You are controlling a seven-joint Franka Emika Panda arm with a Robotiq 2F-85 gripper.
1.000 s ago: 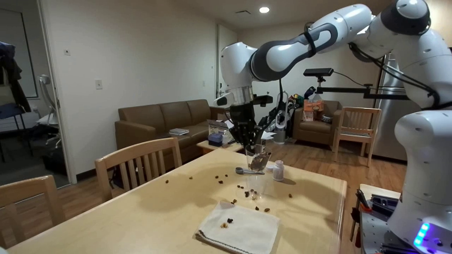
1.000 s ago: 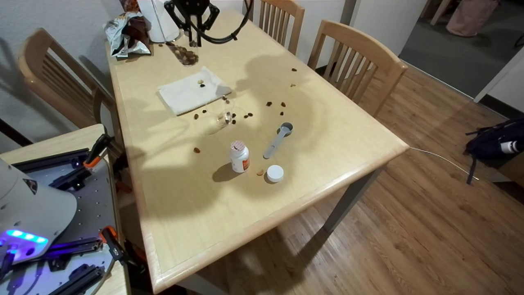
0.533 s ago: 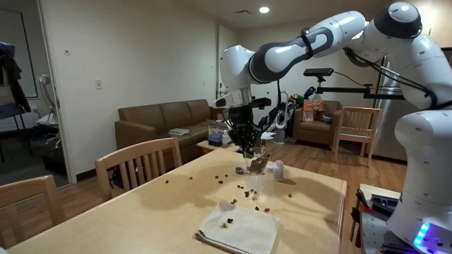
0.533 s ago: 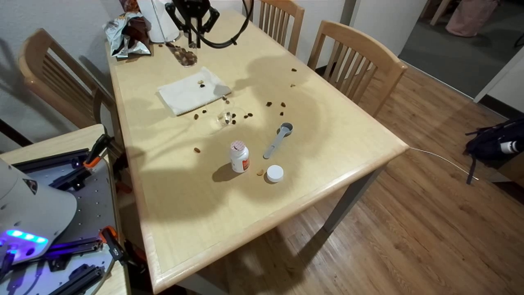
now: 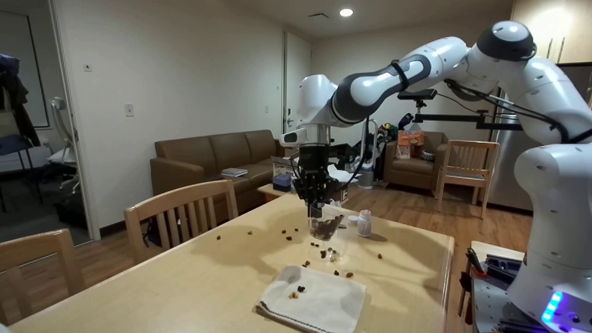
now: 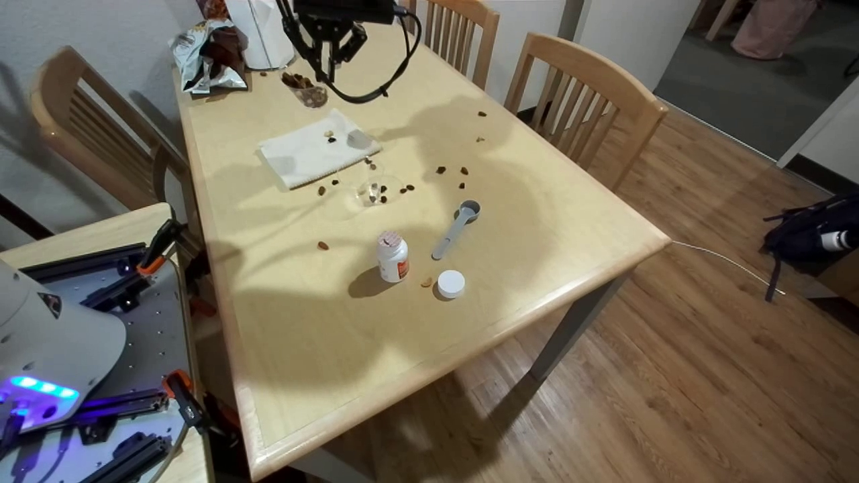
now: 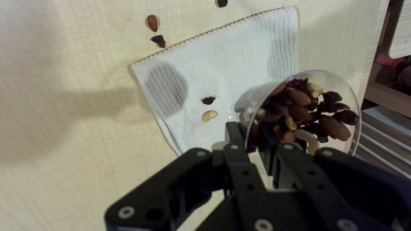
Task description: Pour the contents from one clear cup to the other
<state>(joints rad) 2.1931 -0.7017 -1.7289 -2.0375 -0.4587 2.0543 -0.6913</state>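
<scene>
My gripper (image 7: 251, 136) is shut on the wall of a clear cup (image 7: 355, 110), one finger outside the rim and one inside. Dark brown and pale nut and dried fruit pieces (image 7: 300, 106), the contents, fill much of this cup. In both exterior views the held cup (image 5: 325, 221) (image 6: 311, 95) hangs above the table, leaning somewhat. Another clear cup (image 5: 341, 246) (image 6: 362, 193) stands on the table, faint against the wood, and is outside the wrist view. Several pieces show at its base; which lie inside it I cannot tell.
A folded white cloth (image 5: 319, 300) with a couple of pieces on it lies close by. A white bottle (image 6: 392, 260), its lid (image 6: 450, 284) and a grey scoop (image 6: 458, 227) sit beyond the standing cup. Loose pieces (image 6: 463, 172) are scattered around. A snack bag (image 6: 213, 60) is at the table's end.
The arm has come down, taking the held cup lower and slightly left in an exterior view. The wrist has turned, so the cup's lean differs. The standing cup has stayed put.
</scene>
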